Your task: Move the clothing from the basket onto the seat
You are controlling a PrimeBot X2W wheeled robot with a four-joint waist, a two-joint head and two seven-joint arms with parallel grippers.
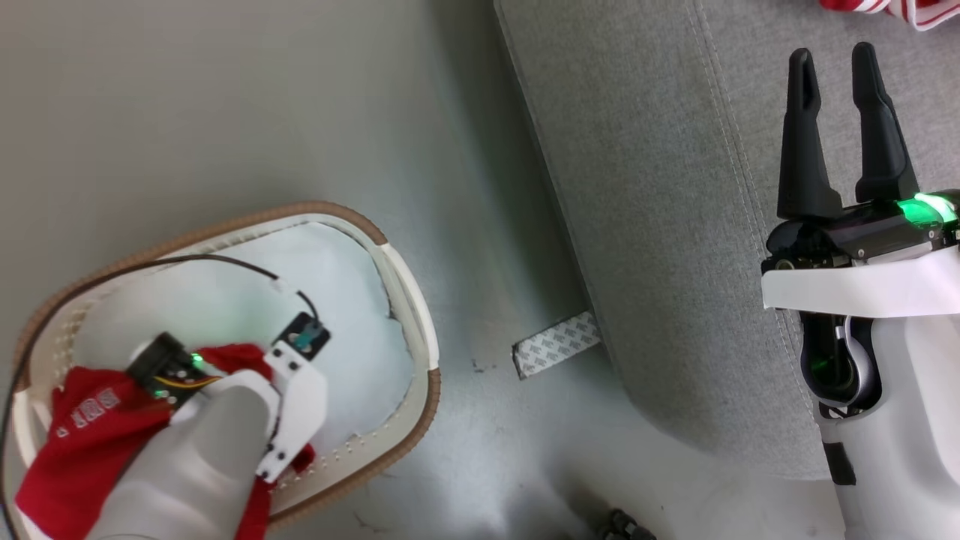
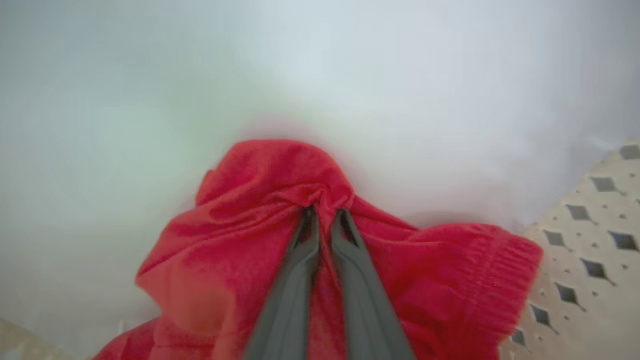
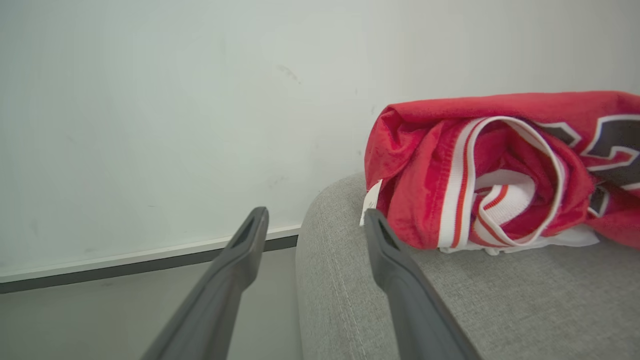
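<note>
Two red garments in all. Nearest, inside the basket (image 1: pixel 409 300): first garment (image 2: pixel 240 240), bunched, one fold pinched between the almost closed fingers of the left gripper (image 2: pixel 324 212); possibly raised slightly off the white bottom, hard to judge. Further on, over the seat (image 1: pixel 660 187): right gripper (image 1: pixel 832 56), fingers spread wide, holding nothing. Farthest, lying on the seat: second garment (image 3: pixel 450 170), white-striped trim, wall (image 3: pixel 150 125) behind.

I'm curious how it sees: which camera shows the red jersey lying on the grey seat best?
The right wrist view: the jersey lies crumpled on the seat, stripes and lettering plain. The head view catches just its edge. The left wrist view faces another red garment.
</note>
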